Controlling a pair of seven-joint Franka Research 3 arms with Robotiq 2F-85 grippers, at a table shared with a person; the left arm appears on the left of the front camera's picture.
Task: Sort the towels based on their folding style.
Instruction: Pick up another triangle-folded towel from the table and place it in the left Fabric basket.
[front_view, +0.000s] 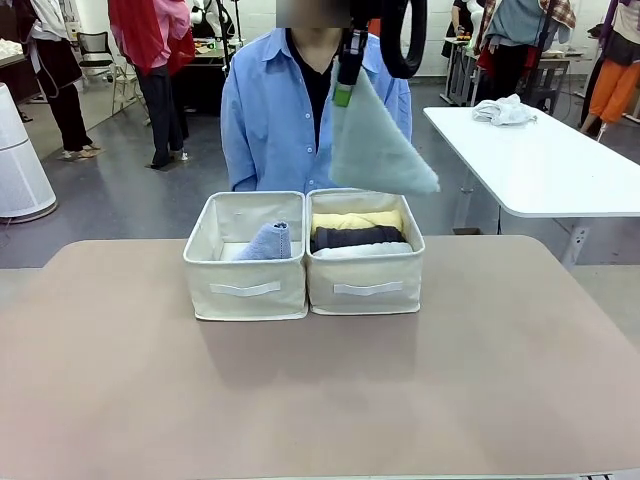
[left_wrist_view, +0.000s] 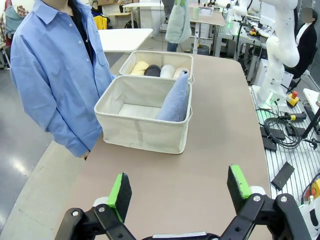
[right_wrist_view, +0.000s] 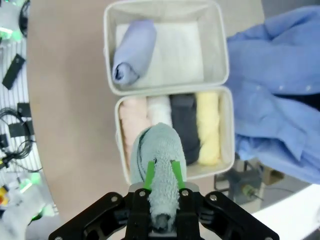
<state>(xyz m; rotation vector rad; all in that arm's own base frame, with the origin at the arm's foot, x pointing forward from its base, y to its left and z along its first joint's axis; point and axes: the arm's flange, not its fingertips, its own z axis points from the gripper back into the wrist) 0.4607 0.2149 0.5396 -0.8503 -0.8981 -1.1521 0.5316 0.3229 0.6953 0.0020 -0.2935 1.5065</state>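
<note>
Above the right box (front_view: 366, 287), the right gripper (front_view: 344, 92) was clamped on the grey-green cone towel (front_view: 378, 140), which hung clear of the rolls (front_view: 358, 236) inside. The grey-blue cone (front_view: 268, 242) stood in the left box (front_view: 245, 288). The left gripper (left_wrist_view: 180, 186) stood wide and empty above the table (left_wrist_view: 220, 130).

The right end effector (front_view: 345, 95) is hanging high with its fingers pointing straight down, pinching the grey-green cone towel (front_view: 378, 140) that is dangling beneath it. The left end effector (left_wrist_view: 180, 184) is hovering with its jaws spread wide.
</note>
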